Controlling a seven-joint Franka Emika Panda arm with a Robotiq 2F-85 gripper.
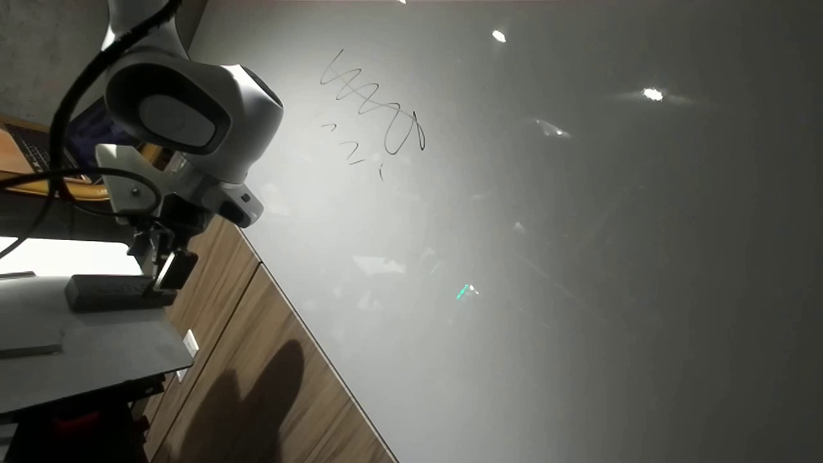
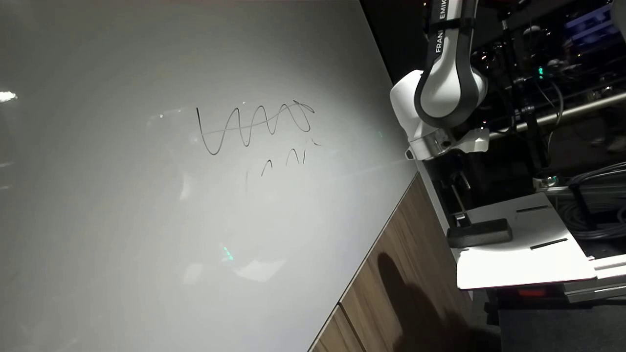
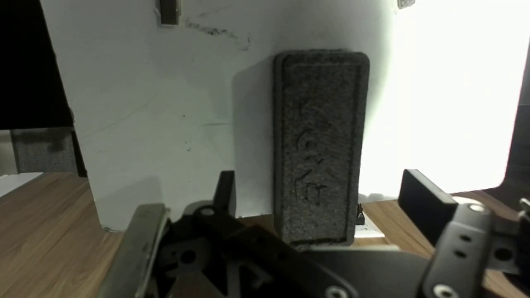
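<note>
My gripper (image 3: 321, 188) stands open, its two dark finger pads on either side of the near end of a dark grey felt block (image 3: 323, 124). Gaps show between the block and both pads in the wrist view, so nothing is held. Raised or cut lettering marks the block's top face. The block rests on a white panel (image 3: 165, 103), which is brightly lit at the right. In both exterior views the gripper (image 1: 166, 273) is down at the block's (image 2: 481, 233) end nearest the wood panelling; its far finger is partly hidden there.
A large glossy whiteboard (image 1: 546, 225) bears a black looping scribble (image 2: 254, 122) and several short strokes below it. Wood panelling (image 1: 257, 321) runs under it. A white wall socket (image 3: 368, 229) lies beyond the block. Cables (image 2: 596, 195) and a laptop (image 1: 32, 148) are behind the arm.
</note>
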